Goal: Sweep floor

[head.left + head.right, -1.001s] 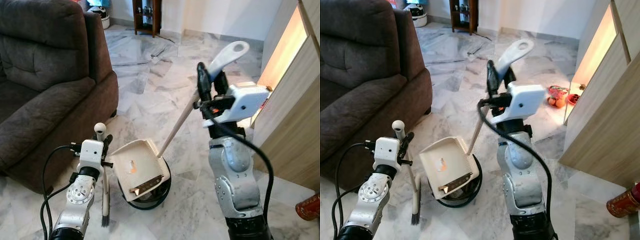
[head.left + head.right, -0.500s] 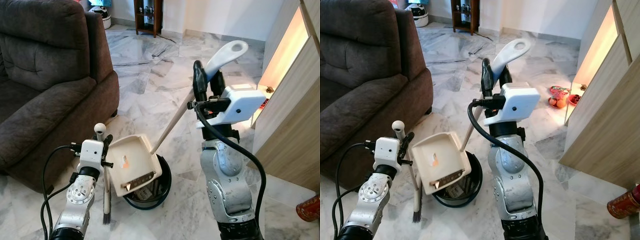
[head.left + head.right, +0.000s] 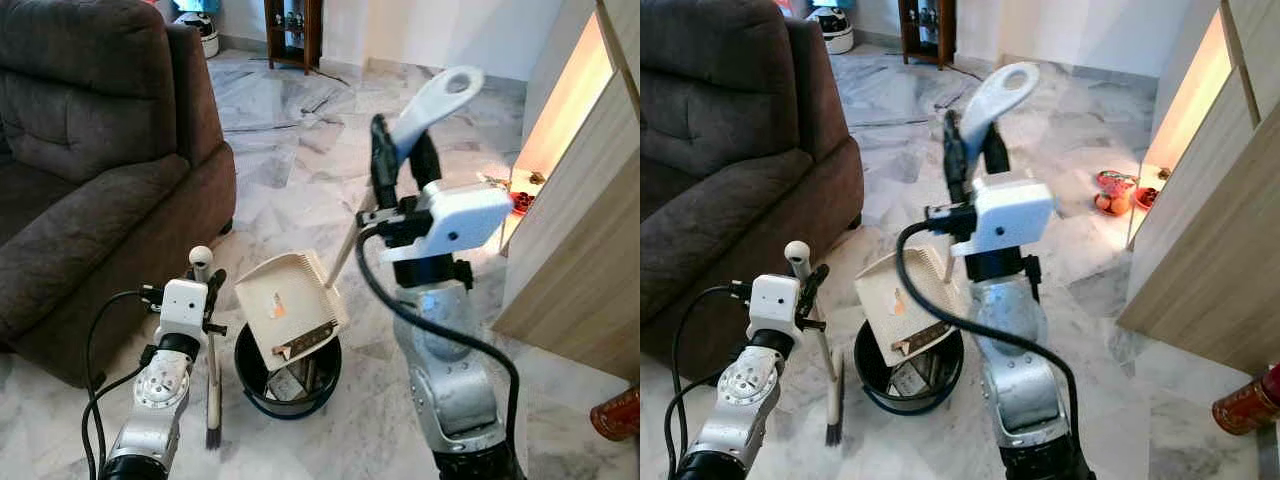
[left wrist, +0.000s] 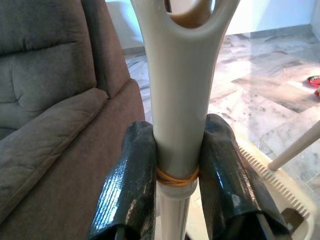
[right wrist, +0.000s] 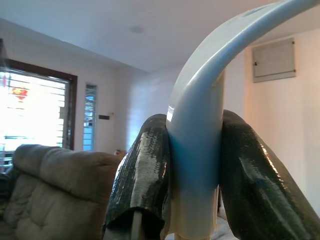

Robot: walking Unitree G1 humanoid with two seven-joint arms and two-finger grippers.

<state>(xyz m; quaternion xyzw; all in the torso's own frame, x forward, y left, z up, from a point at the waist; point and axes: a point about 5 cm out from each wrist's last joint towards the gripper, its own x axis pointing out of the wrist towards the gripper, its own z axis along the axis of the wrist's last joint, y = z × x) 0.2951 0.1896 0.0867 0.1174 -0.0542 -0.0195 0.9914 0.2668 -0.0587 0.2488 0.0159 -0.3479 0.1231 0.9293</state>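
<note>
Marble floor (image 3: 290, 160), pale and grey-veined, spreads across a living room between a brown sofa and a wooden cabinet. Nearest the camera, the left gripper (image 3: 204, 283) is clamped on the white handle of a small broom (image 3: 211, 385), which stands almost upright with its knob end up and its dark bristles down at the floor; in the left wrist view both black fingers (image 4: 131, 187) press the handle's sides just above a rubber band. Just beside the broom sits a round black bin (image 3: 288, 375) with scraps inside. Over the bin hangs the cream dustpan (image 3: 290, 310), tipped steeply so its lower edge points down into the bin, with bits of debris on its face. Its long handle (image 3: 343, 252) runs diagonally up toward the robot's right, ending in a looped grip (image 3: 437, 97). The right gripper (image 3: 399, 165) is closed around that handle just below the loop. Beyond, the sofa (image 3: 90, 150) fills the robot's left, the cabinet (image 3: 590, 230) its right, with red items (image 3: 1118, 195) on the floor near it and a dark wooden stand (image 3: 295, 30) farthest back.
</note>
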